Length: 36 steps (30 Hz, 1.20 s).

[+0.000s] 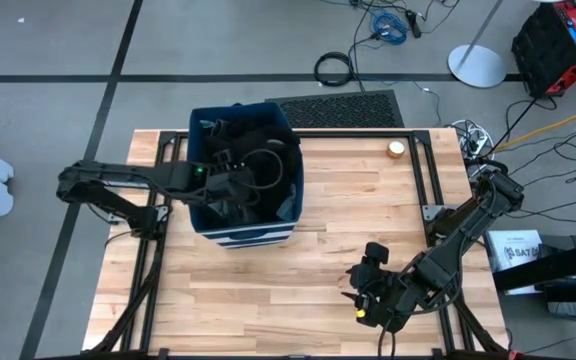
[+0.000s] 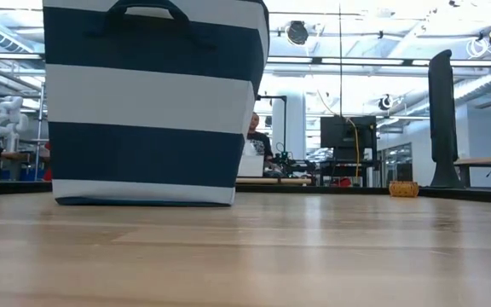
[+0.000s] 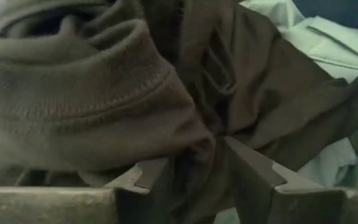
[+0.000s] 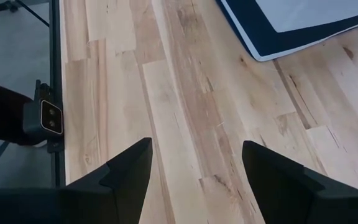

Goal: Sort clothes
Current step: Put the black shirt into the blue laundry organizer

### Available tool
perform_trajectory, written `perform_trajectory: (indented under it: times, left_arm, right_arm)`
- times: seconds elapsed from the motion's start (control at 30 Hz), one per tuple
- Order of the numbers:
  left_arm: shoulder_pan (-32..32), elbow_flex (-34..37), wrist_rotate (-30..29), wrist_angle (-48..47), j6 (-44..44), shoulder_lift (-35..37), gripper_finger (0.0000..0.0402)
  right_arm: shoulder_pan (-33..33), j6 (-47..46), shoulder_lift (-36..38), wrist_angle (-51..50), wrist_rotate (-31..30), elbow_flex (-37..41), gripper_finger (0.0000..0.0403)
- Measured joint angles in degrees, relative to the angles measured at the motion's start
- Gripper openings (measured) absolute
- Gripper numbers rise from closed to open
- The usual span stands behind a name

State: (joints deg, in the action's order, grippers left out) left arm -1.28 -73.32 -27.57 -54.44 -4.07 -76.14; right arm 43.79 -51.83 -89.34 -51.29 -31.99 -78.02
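The navy-and-white striped bin (image 1: 245, 175) stands on the wooden table (image 1: 318, 210) toward its far left part, close to the far edge. Dark clothes (image 1: 243, 160) fill it, a heap of grey and black fabric. The left arm reaches in from the table's left edge, and the left hand (image 1: 236, 183) is down inside the bin among the garments.

In the left wrist view a dark grey garment (image 3: 86, 93) with a ribbed cuff or hem bunches right in front of the fingers (image 3: 253, 165), and a fold of it lies in the gap between them. The fingers stand partly apart; whether they pinch the cloth cannot be told. A pale grey-green piece (image 3: 328, 43) shows behind the dark one.

The right hand (image 1: 365, 290) waits over the table near the near edge, right of the middle, its fingers (image 4: 129, 168) spread wide with only bare boards between them and nothing held.

A small round tan object (image 1: 396, 148) sits near the table's far right corner, well apart from the bin.
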Motion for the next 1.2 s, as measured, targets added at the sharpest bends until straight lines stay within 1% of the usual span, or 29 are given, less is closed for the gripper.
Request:
perform_trajectory:
  times: [0.1,0.2,0.4,0.57,0.67,0.7,0.8,0.87,1.0,1.03,1.13,1.2]
  left_arm:
    - [0.00,-3.50,0.62,-5.19,-2.19,0.02,0.0148]
    - [-0.32,-7.04,2.33,-7.96,-3.13,0.32,0.0150]
    - [-2.89,-13.37,7.01,-8.15,-2.91,3.23,0.0151]
    - [-4.56,-17.25,12.05,-9.14,-2.66,6.83,0.0151]
    - [-4.81,-17.68,12.08,-6.74,-2.67,9.05,0.0151]
    - [-4.79,-17.68,11.22,-5.95,-2.62,9.64,0.0151]
    - [-4.62,-17.77,5.54,-0.99,-0.39,10.11,0.0148]
    - [-3.39,-17.28,3.38,3.01,3.26,8.46,0.0145]
    - [1.60,-16.50,5.16,11.34,10.52,1.95,0.0141]
    - [3.38,-16.40,6.24,12.66,11.59,0.20,0.0141]
    - [10.70,-16.09,14.44,15.91,12.47,-5.74,0.0141]
    - [15.50,-16.29,18.05,18.12,12.82,-8.20,0.0141]
  right_arm:
    - [0.00,0.00,0.00,0.01,0.00,0.00,0.0238]
    - [0.00,0.00,0.00,0.02,-0.02,0.00,0.0238]
    - [0.02,-0.07,0.00,0.00,0.18,0.00,0.0238]
    - [0.02,-0.02,0.00,-0.02,0.33,0.00,0.0238]
    - [0.02,-0.02,0.00,-0.02,0.33,0.00,0.0238]
    - [0.02,-0.02,0.00,-0.04,0.31,0.00,0.0238]
    - [-0.01,0.24,0.00,-0.04,-0.62,0.00,0.0238]
    - [-0.43,0.67,0.00,-0.02,-1.54,0.00,0.0238]
    - [-2.06,1.84,0.00,-0.03,-2.34,0.00,0.0238]
    - [-2.44,1.92,0.00,-0.07,-2.32,0.00,0.0238]
    - [-2.93,2.18,0.00,-0.67,-2.25,0.00,0.0238]
    - [-2.74,2.33,0.00,-1.84,-2.25,0.00,0.0238]
